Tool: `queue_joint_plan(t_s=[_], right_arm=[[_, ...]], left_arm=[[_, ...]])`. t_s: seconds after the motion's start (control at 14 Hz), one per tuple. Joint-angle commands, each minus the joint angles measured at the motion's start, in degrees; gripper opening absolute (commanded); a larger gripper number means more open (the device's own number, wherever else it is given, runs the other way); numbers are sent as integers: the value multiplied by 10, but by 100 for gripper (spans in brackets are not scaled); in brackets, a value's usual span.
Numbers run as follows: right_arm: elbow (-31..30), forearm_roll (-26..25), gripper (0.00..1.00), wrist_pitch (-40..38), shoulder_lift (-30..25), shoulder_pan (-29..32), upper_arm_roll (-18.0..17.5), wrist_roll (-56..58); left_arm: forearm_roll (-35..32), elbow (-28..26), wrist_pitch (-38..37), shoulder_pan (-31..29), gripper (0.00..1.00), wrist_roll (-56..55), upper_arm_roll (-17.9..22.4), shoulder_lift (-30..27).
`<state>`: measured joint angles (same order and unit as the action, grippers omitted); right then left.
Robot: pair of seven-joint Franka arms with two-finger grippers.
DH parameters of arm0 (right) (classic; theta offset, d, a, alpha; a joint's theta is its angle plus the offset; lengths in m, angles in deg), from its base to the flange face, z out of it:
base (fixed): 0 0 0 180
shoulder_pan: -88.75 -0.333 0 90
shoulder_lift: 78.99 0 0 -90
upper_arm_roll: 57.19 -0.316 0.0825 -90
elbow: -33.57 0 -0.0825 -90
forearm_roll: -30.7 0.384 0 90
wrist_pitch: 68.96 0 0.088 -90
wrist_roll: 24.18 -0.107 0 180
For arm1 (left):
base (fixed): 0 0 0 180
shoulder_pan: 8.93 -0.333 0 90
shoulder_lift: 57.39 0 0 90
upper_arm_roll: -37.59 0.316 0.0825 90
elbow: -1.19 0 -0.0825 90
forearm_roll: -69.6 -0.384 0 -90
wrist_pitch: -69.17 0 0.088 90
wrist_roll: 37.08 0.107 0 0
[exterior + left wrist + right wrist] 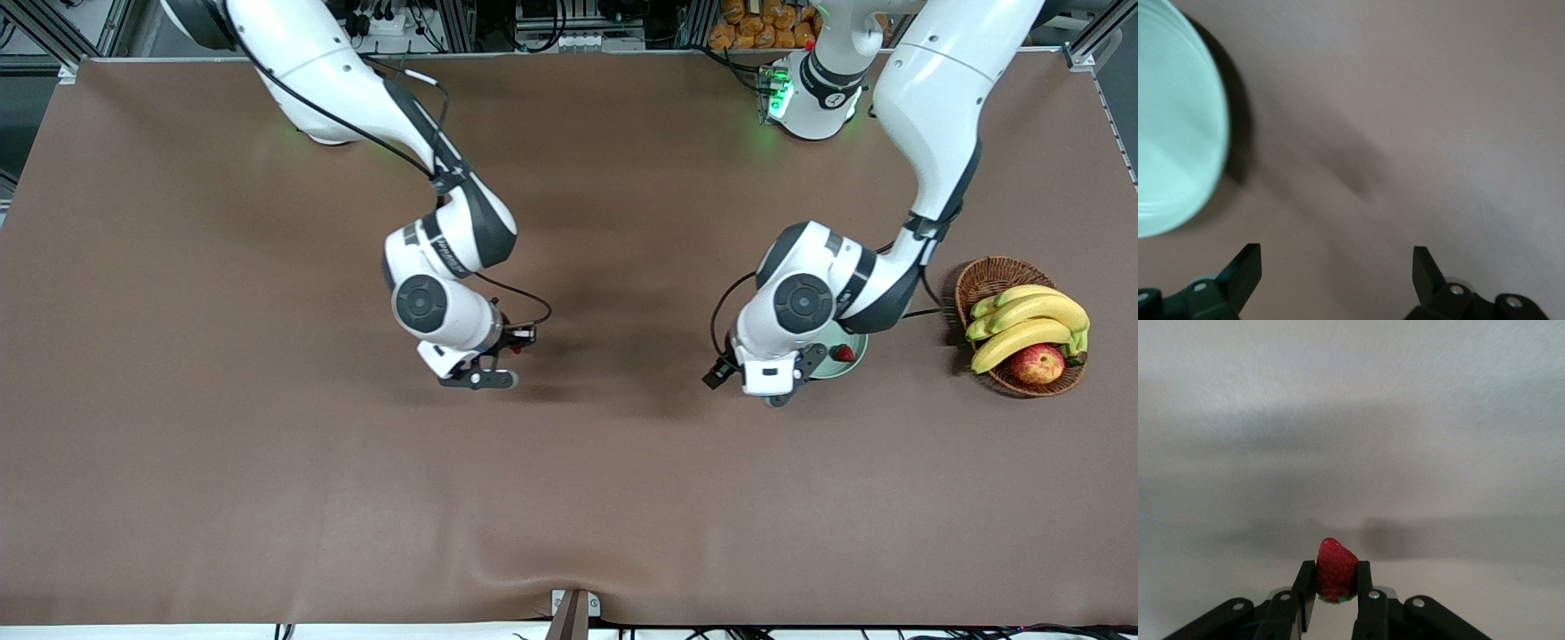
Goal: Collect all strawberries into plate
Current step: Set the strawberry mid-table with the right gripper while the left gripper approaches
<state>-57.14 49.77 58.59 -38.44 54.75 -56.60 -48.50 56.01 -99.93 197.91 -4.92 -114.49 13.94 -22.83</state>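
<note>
- Right gripper [1336, 587] is clenched on a strawberry [1335, 570], held up over bare table near the middle, well apart from the plate [852, 359] toward the right arm's end.
- That berry sits between the two fingers [1305, 590], its long axis running out along them: the pointed tip juts clear of the fingertips, the green cap is tucked back toward the palm.
- In the front view a speck of red [516, 348] peeks out at the right gripper [498, 360], and that is all it gives.
- Plate is the landmark: pale mint, mostly covered by the left arm's wrist, only its rim showing.
- A second strawberry [844, 353] already lies in the plate, at the edge toward the basket [987, 276]; which way it points I cannot tell.
- Left gripper [1337, 267] hangs just beside the plate, on the side toward the right arm, jaws spread wide and empty, fingers [1245, 267] apart over bare table.
- The left wrist view catches the plate's rim [1211, 127] close by, casting a dark shadow on the table.
- Basket stands near the plate, toward the left arm's end, with bananas [1031, 324] and an apple [1037, 363] in it.
</note>
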Motion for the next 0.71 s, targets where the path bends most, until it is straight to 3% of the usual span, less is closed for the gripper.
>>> queue_joint_plan(t_s=[0.0, 0.07, 0.14, 0.36, 0.43, 0.64], right_arm=[[5, 12, 0, 0, 13, -12, 7, -1], [6, 12, 0, 0, 16, -16, 7, -1], [5, 12, 18, 2, 19, -16, 7, 0], [5, 11, 94, 11, 18, -15, 8, 0], [6, 11, 100, 11, 17, -13, 8, 0], [8, 7, 100, 9, -7, 12, 10, 4]], left_arm=[[-14, 31, -2, 33, 100, -5, 2, 16], [-13, 34, -2, 48, 100, -7, 2, 15], [-10, 40, -2, 69, 100, -12, 2, 16], [-11, 98, -2, 114, 100, -37, 3, 47], [-11, 105, -2, 124, 100, -40, 3, 51], [-10, 153, 3, 155, 100, -42, 8, 82]])
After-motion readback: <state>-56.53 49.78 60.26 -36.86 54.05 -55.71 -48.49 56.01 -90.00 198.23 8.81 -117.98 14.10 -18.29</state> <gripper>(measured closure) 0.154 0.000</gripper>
